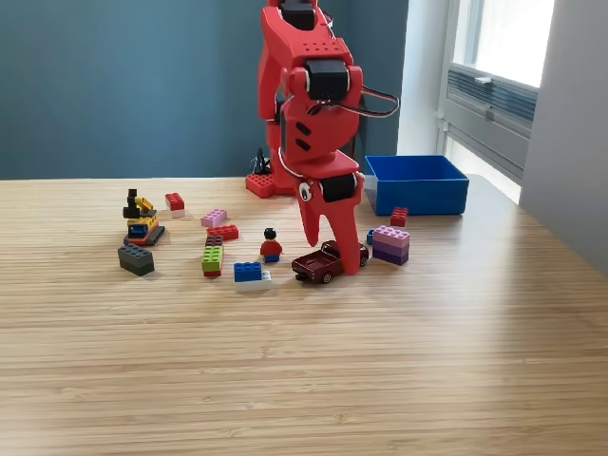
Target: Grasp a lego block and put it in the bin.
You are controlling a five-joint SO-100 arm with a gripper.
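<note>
red 3D-printed gripper (pixel 334 258) down at dark red toy car (pixel 318 265), jaws apart | blue low-walled plastic bin (pixel 418 184) behind, contents unseen | lego blocks on wooden table (pixel 304 361) | early: grasp, transfer pending

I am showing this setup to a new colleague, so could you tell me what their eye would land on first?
The bright red arm dominates the centre, its gripper lowered to the wooden table at a small dark red toy car. Behind it, on the exterior view's right, sits the blue bin. Colourful lego blocks lie scattered across the exterior view's left.
</note>
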